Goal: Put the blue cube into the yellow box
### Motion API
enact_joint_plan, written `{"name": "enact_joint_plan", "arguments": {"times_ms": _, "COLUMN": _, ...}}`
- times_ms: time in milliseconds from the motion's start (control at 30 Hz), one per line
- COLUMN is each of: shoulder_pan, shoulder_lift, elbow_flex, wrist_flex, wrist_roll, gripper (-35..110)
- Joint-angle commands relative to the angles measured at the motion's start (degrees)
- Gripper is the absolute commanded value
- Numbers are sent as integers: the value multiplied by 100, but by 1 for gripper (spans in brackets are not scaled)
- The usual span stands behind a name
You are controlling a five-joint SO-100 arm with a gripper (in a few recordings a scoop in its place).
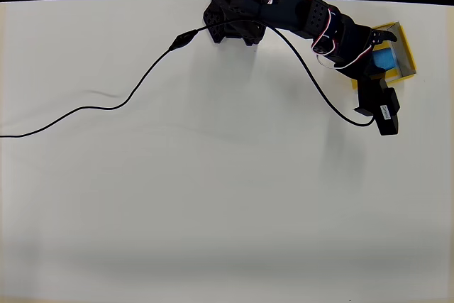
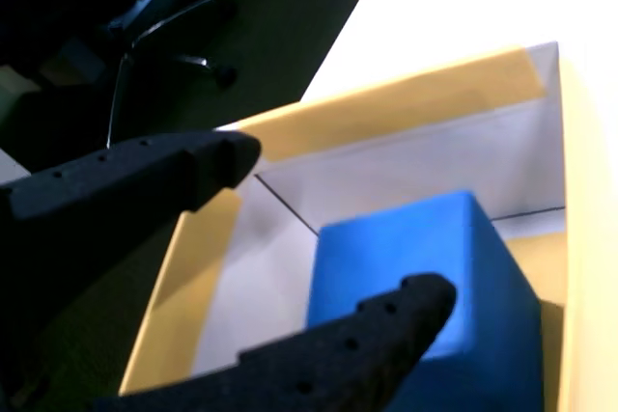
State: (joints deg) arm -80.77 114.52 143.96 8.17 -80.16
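The blue cube (image 1: 385, 59) (image 2: 435, 248) lies inside the yellow box (image 1: 406, 46) (image 2: 386, 108), against the box's pale wall, at the far right edge of the table. My dark gripper (image 1: 378, 46) (image 2: 338, 229) hangs over the box and stands open. In the wrist view one finger (image 2: 145, 180) is off to the cube's left with a gap to it. The other finger (image 2: 367, 335) crosses in front of the cube's lower face. I cannot tell whether that finger touches the cube.
The arm's base (image 1: 234, 5) sits at the table's far edge, and a black cable (image 1: 106, 106) runs from it across the left half of the white table (image 1: 213, 196). Dark floor lies past the table edge near the box.
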Motion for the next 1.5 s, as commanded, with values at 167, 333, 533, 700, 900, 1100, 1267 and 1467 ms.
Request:
{"name": "enact_joint_plan", "arguments": {"times_ms": 167, "shoulder_pan": 316, "shoulder_lift": 642, "elbow_flex": -1274, "wrist_flex": 369, "wrist_roll": -589, "gripper": 22}}
{"name": "enact_joint_plan", "arguments": {"times_ms": 333, "shoulder_pan": 1266, "shoulder_lift": 923, "elbow_flex": -1907, "wrist_flex": 967, "wrist_roll": -773, "gripper": 14}}
{"name": "enact_joint_plan", "arguments": {"times_ms": 533, "shoulder_pan": 2918, "shoulder_lift": 1204, "elbow_flex": -2136, "wrist_flex": 1327, "wrist_roll": -1195, "gripper": 7}}
{"name": "enact_joint_plan", "arguments": {"times_ms": 700, "shoulder_pan": 4324, "shoulder_lift": 1327, "elbow_flex": -2153, "wrist_flex": 1450, "wrist_roll": -1450, "gripper": 5}}
{"name": "enact_joint_plan", "arguments": {"times_ms": 900, "shoulder_pan": 5730, "shoulder_lift": 1934, "elbow_flex": -1617, "wrist_flex": 1802, "wrist_roll": -1626, "gripper": 4}}
{"name": "enact_joint_plan", "arguments": {"times_ms": 1100, "shoulder_pan": 6469, "shoulder_lift": 3111, "elbow_flex": -308, "wrist_flex": 1881, "wrist_roll": -1661, "gripper": 4}}
{"name": "enact_joint_plan", "arguments": {"times_ms": 1267, "shoulder_pan": 6697, "shoulder_lift": 4658, "elbow_flex": 1063, "wrist_flex": 2294, "wrist_roll": -1723, "gripper": 4}}
{"name": "enact_joint_plan", "arguments": {"times_ms": 1467, "shoulder_pan": 6979, "shoulder_lift": 6425, "elbow_flex": 2347, "wrist_flex": 3551, "wrist_roll": -1714, "gripper": 4}}
